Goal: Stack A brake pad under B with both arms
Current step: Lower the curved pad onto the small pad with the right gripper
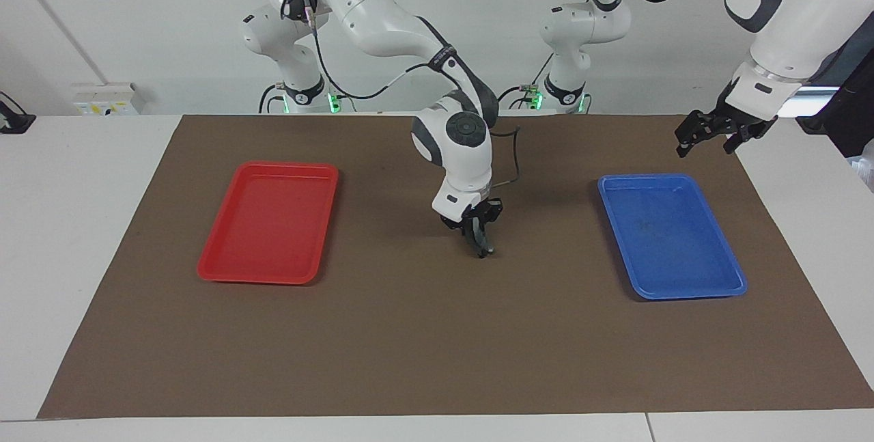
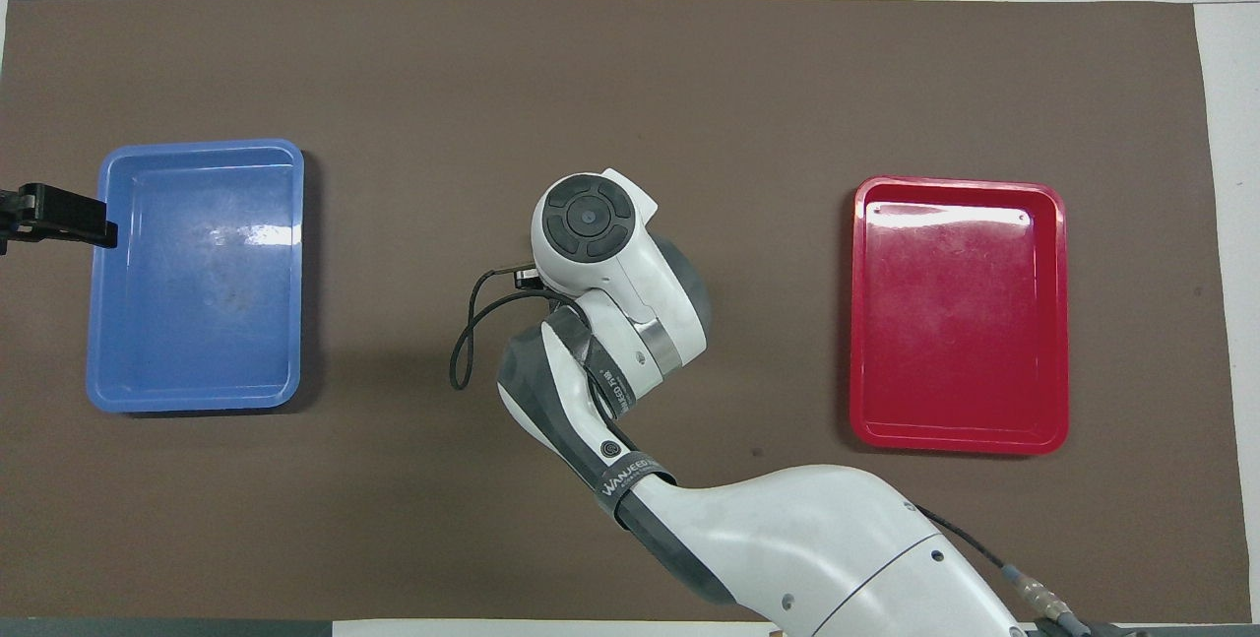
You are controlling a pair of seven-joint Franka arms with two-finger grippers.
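**Q:** What occupies the centre of the scene?

**A:** The right gripper (image 1: 479, 240), pointing down over the middle of the brown mat (image 1: 423, 333) between the two trays. Its fingertips are closed on a dark grey brake pad (image 1: 483, 242), held edge-on so that it hangs below the fingers, its lower end at or just above the mat; contact cannot be told. In the facing view the pad reads as a thin, dark sliver; which of the two pads it is cannot be settled from its shape here. In the overhead view the right arm's wrist housing (image 2: 591, 233) covers both gripper and pad.

**Q:** And the other arm?

**A:** The left gripper (image 1: 707, 136) hangs in the air over the mat's edge at the left arm's end of the table (image 1: 41, 223), at the blue tray's outer side. Its fingers stand spread apart and hold nothing. In the overhead view only its black tip (image 2: 59, 216) shows, overlapping the tray's rim.

**Q:** How are the trays placed?

**A:** The blue tray (image 1: 724, 285) lies flat toward the left arm's end, the red tray (image 1: 225, 271) toward the right arm's end, well apart, with the right gripper over the gap between them. Neither tray shows a pad inside.

**Q:** Is a second brake pad visible?

**A:** Only the one pad in the right gripper can be made out in either view.
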